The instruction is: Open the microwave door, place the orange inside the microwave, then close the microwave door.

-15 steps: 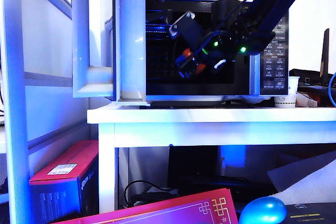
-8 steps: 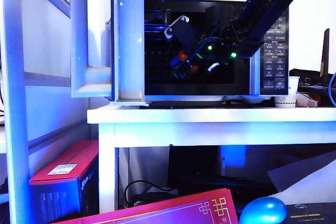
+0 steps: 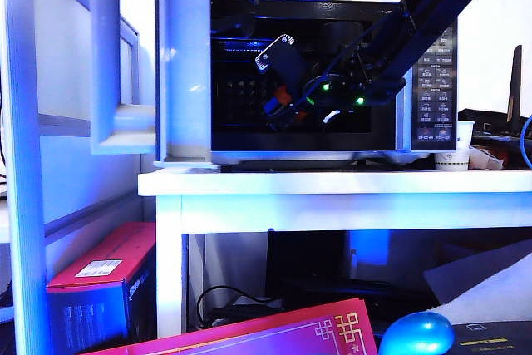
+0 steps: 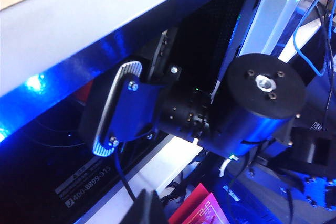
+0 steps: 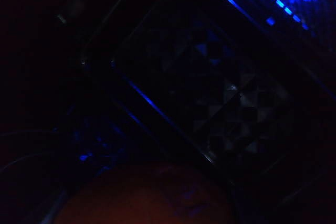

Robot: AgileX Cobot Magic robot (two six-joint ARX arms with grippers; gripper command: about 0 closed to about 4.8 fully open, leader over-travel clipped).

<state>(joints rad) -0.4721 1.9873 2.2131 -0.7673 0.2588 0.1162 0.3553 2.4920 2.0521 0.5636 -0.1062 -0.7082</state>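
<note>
With the right gripper (image 3: 278, 104) clasping the orange (image 3: 284, 96) inside the microwave (image 3: 332, 81) cavity, we should lower before releasing; the left gripper (image 4: 118, 108) is empty.

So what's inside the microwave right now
In the microwave cavity: the right claw holding the orange, mostly hidden by its fingers. The dark cavity floor can't be made out.

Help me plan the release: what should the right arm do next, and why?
Probably lower a little and let go: the right gripper holds the orange inside the microwave cavity, apparently above its floor, with the microwave door swung open.
</note>
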